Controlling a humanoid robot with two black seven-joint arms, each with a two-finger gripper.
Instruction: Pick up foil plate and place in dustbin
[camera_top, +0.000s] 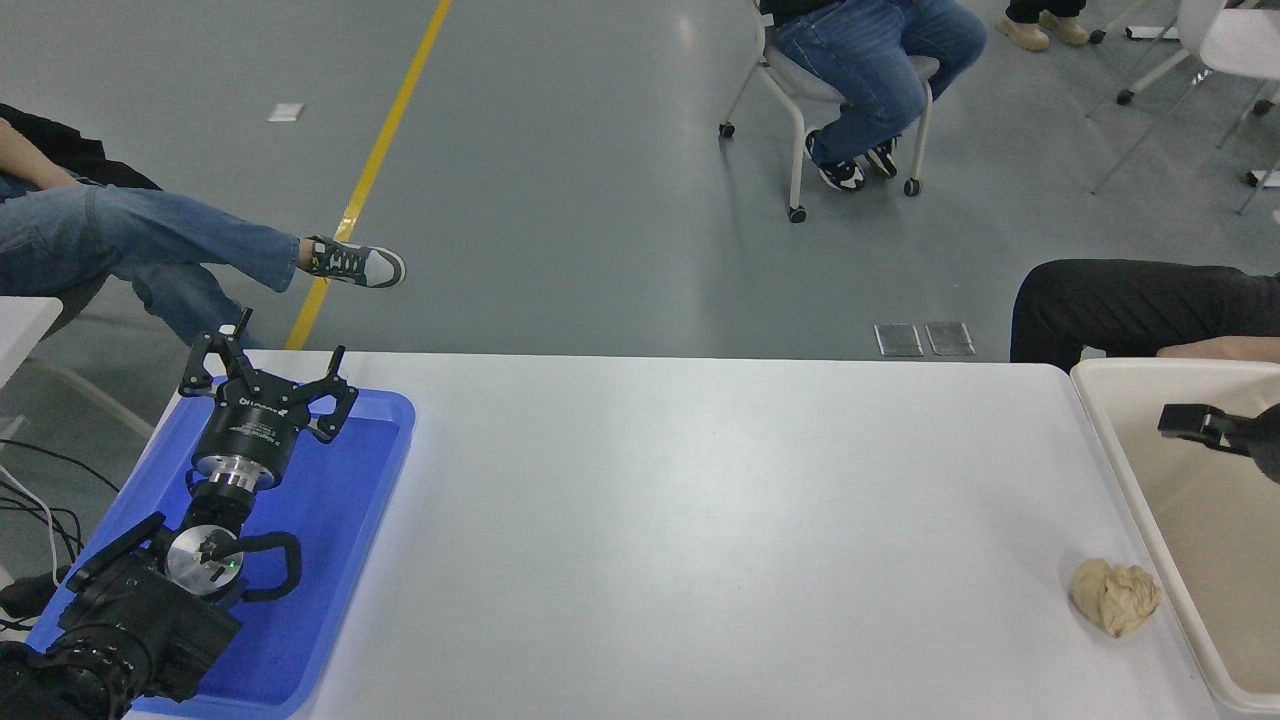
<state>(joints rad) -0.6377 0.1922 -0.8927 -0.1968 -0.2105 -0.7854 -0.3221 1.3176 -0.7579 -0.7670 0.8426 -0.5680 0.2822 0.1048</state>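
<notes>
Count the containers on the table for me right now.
2. A blue tray sits at the left end under the parked left end effector; the dustbin sits at the right edge, partly cut off.

We see a white table (700, 520). At its 9 o'clock side lies a blue tray (340, 520); at 3 o'clock the beige dustbin (1110, 440) meets its edge. A tan paper ball (1115, 597) rests at 4 o'clock, just beside the dustbin.
</notes>
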